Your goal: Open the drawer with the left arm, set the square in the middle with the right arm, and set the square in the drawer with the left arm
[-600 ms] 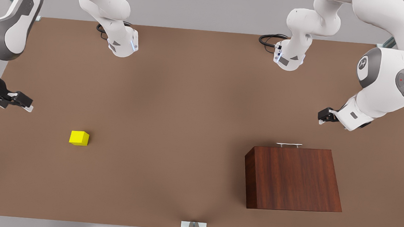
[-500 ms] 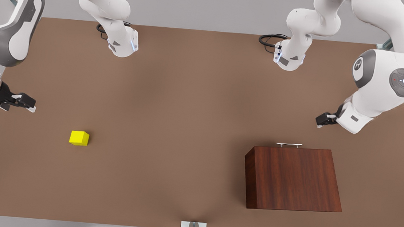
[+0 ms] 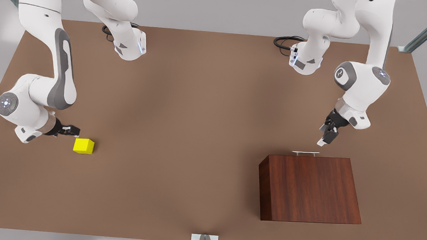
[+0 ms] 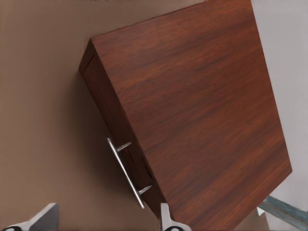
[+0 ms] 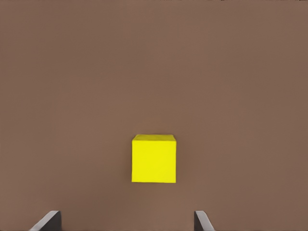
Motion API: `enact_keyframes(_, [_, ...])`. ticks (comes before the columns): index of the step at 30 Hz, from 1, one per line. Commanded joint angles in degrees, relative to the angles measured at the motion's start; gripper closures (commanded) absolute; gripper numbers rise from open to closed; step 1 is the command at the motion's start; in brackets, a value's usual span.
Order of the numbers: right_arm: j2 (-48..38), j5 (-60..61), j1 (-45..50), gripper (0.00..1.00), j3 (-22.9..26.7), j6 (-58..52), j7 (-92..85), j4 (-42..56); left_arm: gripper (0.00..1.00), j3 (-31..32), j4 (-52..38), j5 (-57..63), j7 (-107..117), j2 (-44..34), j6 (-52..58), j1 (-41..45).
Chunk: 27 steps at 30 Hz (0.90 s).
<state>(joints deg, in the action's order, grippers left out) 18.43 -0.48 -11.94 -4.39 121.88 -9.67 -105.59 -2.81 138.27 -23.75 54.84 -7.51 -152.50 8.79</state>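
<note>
Front view: left hand [image 3: 324, 139] spread wide near handle [image 3: 305, 153]; right hand [image 3: 71, 131] wide, seemingly just beside square [image 3: 83, 145].

Left gripper [image 3: 328, 137] points downward at right of frame, fingers spread; right gripper [image 3: 70, 130] reaches sideways at lower left, fingers parted.

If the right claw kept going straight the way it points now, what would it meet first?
Most likely the yellow square: it sits centred ahead of the open right claw, between the lines of its fingers, with bare tabletop beyond. Height above the table is unclear.
</note>
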Motion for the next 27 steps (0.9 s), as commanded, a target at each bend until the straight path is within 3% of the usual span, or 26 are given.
enact_keyframes(1, [0.2, 0.04, -0.01, 0.0, 0.0, 0.29, 0.0, -0.14, 0.0, 0.0, 0.07, -5.17, 0.0, 0.21, -0.17, 0.09])
enact_keyframes(8, [7.59, 0.04, -0.1, 0.0, 0.7, 15.14, -0.53, -4.53, 0.0, 0.0, 0.25, -11.85, 0.0, 4.44, -5.27, 0.53])
enact_keyframes(24, [14.89, -3.3, -0.19, 0.0, 1.67, 23.14, -5.71, -4.88, 0.0, 1.32, 0.07, -16.6, -0.09, 10.41, -10.72, 1.15])
enact_keyframes(26, [14.89, -3.3, -0.19, 0.01, 1.67, 22.7, -5.19, -4.8, 0.0, 1.32, -0.02, -16.6, -0.09, 10.68, -10.98, 1.15])
enact_keyframes(27, [14.89, -3.3, -0.1, 0.08, 1.67, 22.61, -5.1, -4.8, 0.0, 1.32, -0.02, -16.68, -0.09, 10.77, -10.98, 1.15])
